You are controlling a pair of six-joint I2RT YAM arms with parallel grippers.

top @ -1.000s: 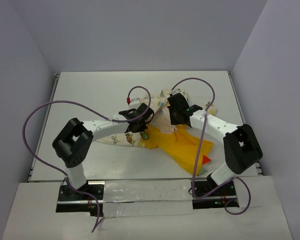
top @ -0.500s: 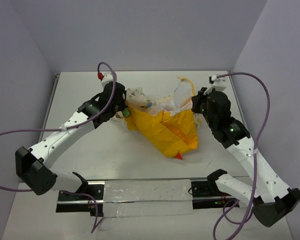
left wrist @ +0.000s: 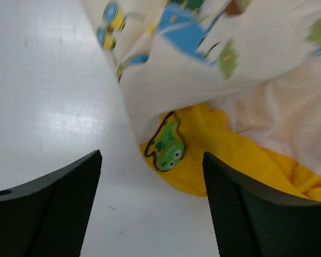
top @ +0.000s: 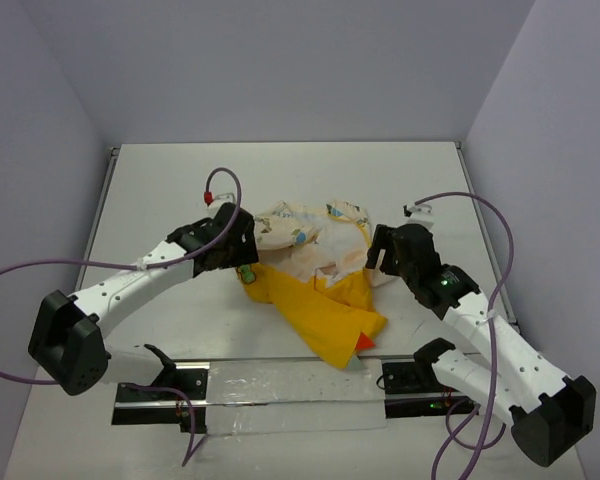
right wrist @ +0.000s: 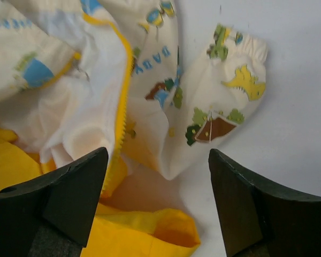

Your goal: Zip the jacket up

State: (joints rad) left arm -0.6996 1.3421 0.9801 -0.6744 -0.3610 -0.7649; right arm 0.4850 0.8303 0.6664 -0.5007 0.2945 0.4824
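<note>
The jacket (top: 320,310) lies crumpled mid-table, with cream cartoon-printed cloth (top: 310,232) behind and yellow cloth in front ending in a red tip (top: 363,342). My left gripper (top: 246,264) stands open at its left edge, holding nothing. In the left wrist view the green patch (left wrist: 168,145) on the jacket (left wrist: 241,155) sits just beyond the left gripper (left wrist: 151,158). My right gripper (top: 376,262) is open at the jacket's right edge. In the right wrist view the right gripper (right wrist: 158,155) hovers over the jacket (right wrist: 69,107), with a yellow zipper edge (right wrist: 119,123) and a printed sleeve cuff (right wrist: 230,85) ahead.
The white table (top: 160,190) is walled on the left, back and right. Purple cables (top: 110,262) loop off both arms. A metal rail (top: 290,385) with the arm bases runs along the near edge.
Both grippers have opened and let go of the jacket. It has dropped into a heap nearer the front, and both arms have drawn back toward their bases.
</note>
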